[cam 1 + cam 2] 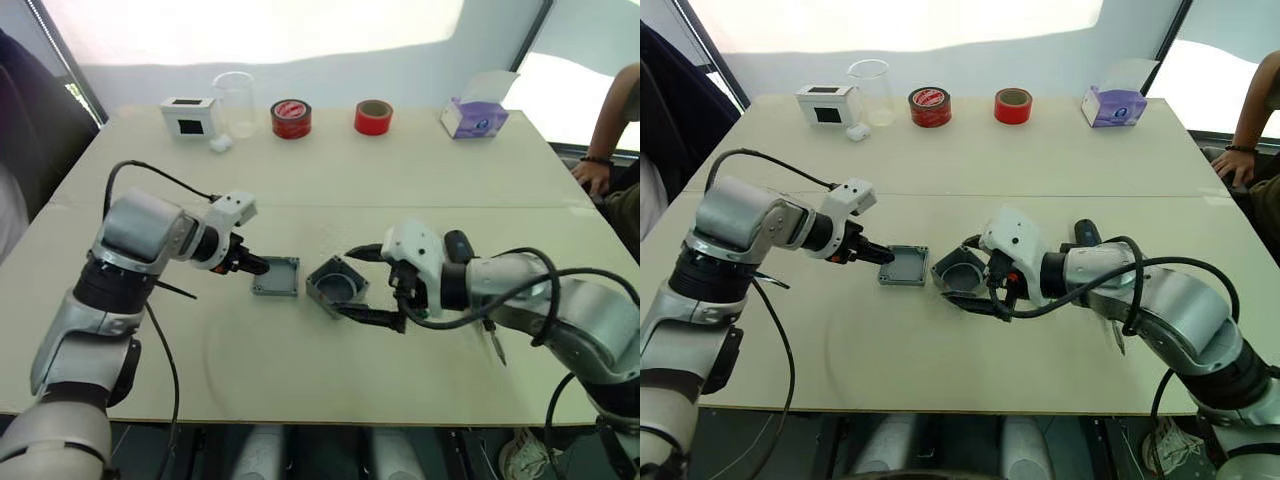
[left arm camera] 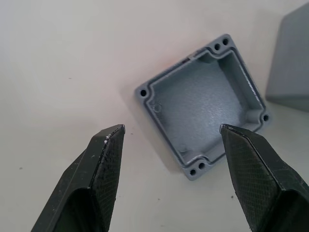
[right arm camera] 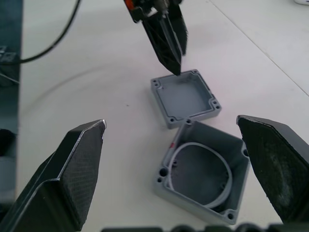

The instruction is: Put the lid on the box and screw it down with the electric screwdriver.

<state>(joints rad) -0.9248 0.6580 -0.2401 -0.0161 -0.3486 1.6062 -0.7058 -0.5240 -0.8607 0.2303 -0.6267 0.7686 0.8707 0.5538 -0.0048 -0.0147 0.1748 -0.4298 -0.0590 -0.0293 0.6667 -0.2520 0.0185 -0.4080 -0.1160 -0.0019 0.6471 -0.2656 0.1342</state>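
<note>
Beside the box [image 3: 203,169], upturned grey lid [image 3: 186,96].

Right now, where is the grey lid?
The lid lies hollow side up mid-table, just left of the box, with the left tool at its edge.

Strong daylight pours in from the pale, blown-out window wall behind the beige tabletop [image 1: 400,190], washing out its far edge. The head views are evenly lit and sharp, with soft, faint shadows beneath the arms. In the wrist views the near black pincer fingers [image 3: 72,169] look slightly soft, while the shallow grey metal lid [image 2: 205,104] stays crisp.
</note>
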